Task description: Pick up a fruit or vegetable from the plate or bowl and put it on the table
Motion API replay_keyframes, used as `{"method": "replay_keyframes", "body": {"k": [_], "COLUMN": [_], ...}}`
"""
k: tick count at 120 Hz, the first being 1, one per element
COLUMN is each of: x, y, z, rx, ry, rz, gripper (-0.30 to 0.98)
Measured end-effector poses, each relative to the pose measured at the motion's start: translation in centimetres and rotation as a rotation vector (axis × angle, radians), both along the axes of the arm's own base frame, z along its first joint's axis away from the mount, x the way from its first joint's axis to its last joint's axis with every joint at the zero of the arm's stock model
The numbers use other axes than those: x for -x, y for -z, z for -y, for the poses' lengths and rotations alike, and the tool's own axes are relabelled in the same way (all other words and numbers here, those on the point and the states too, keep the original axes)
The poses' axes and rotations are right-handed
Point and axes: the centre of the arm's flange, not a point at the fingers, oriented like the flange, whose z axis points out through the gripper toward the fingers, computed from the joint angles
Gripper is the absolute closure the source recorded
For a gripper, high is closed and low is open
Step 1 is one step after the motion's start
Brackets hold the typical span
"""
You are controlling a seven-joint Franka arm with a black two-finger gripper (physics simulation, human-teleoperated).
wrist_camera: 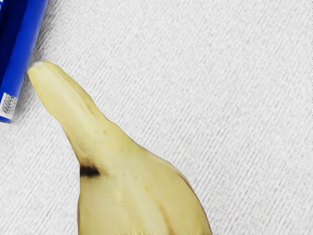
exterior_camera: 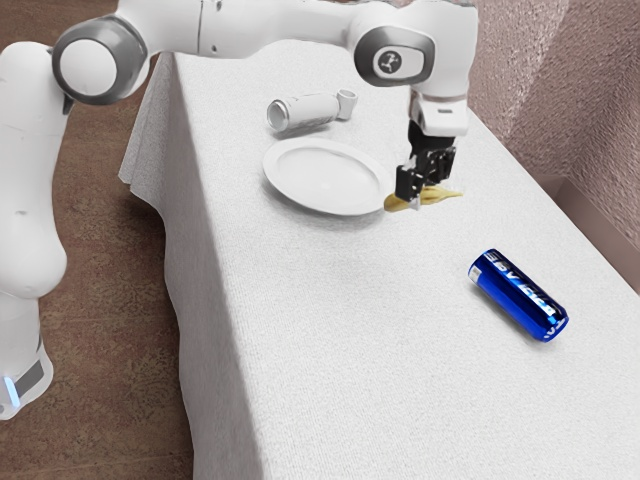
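In the exterior view my gripper (exterior_camera: 413, 197) is shut on a yellow, banana-like fruit (exterior_camera: 438, 195), whose two ends stick out on either side of the fingers. Fruit and hand are just past the rim of the white plate (exterior_camera: 325, 176), on the exterior view's right side of it, over the white tablecloth. Whether the fruit's underside touches the cloth I cannot tell. Its pale, tapering end with a dark spot looms large in the wrist view, where the fruit (wrist_camera: 127, 181) lies under the hand. The plate holds nothing visible.
A blue can (exterior_camera: 518, 295) lies on its side on the tablecloth (exterior_camera: 360, 400), nearer the exterior camera; part of this can (wrist_camera: 22, 44) appears in the wrist view too. Behind the plate lies a white cylindrical object (exterior_camera: 305, 111) beside a smaller one (exterior_camera: 347, 104). A wall borders the table.
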Motion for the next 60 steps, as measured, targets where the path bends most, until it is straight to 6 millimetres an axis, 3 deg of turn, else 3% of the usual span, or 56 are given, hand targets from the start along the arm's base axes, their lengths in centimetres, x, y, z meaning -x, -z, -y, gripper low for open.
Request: {"method": "replay_keyframes", "body": {"k": [15,34,46,60], "x": [0.3,0.6,0.6,0.6], "y": [2.0,2.3,2.5,2.5], "z": [0.9,1.5,1.7,1.7], "rx": [-0.002,0.001,0.008,0.013], "ry": [-0.010,-0.027,-0.036,-0.049], "rz": [-0.039,-0.045,-0.049,-0.048], "gripper": [0.52,0.51,0.26,0.11]}}
